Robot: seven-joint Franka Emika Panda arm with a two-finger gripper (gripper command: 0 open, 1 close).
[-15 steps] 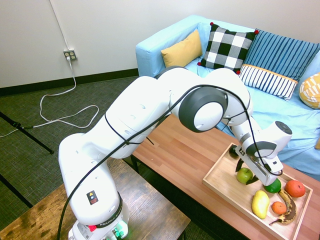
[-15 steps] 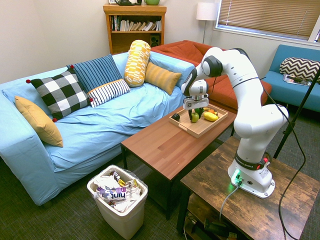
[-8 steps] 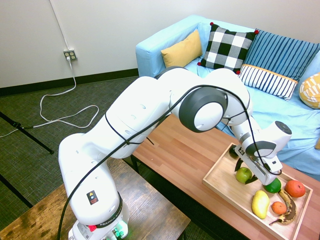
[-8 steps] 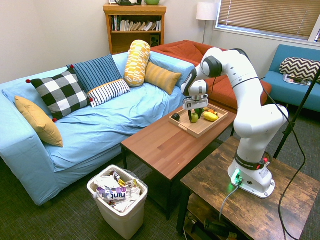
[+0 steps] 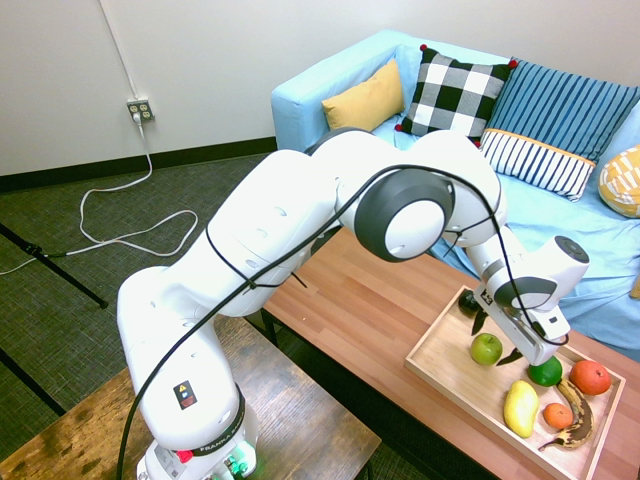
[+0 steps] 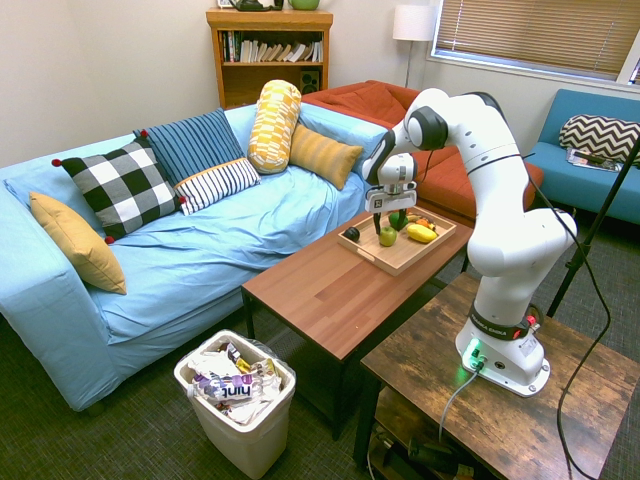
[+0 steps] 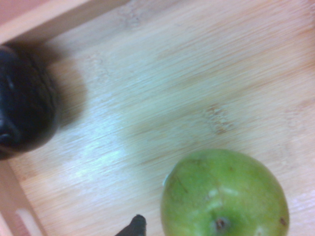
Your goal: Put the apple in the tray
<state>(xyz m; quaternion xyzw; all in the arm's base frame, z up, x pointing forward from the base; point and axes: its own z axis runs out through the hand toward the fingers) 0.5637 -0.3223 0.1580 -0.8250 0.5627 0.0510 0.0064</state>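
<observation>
On the wooden coffee table, the tray sits at the sofa-side end. The apple rests on the tray floor near the blackish fruit in the corner, free of any grip, so the placing looks done. Just above and beside it the gripper hangs with its fingers spread wide and empty, likely to clear the fruit. Further right lie a darker green fruit, a yellow mango, 2 oranges and a spotted banana
</observation>
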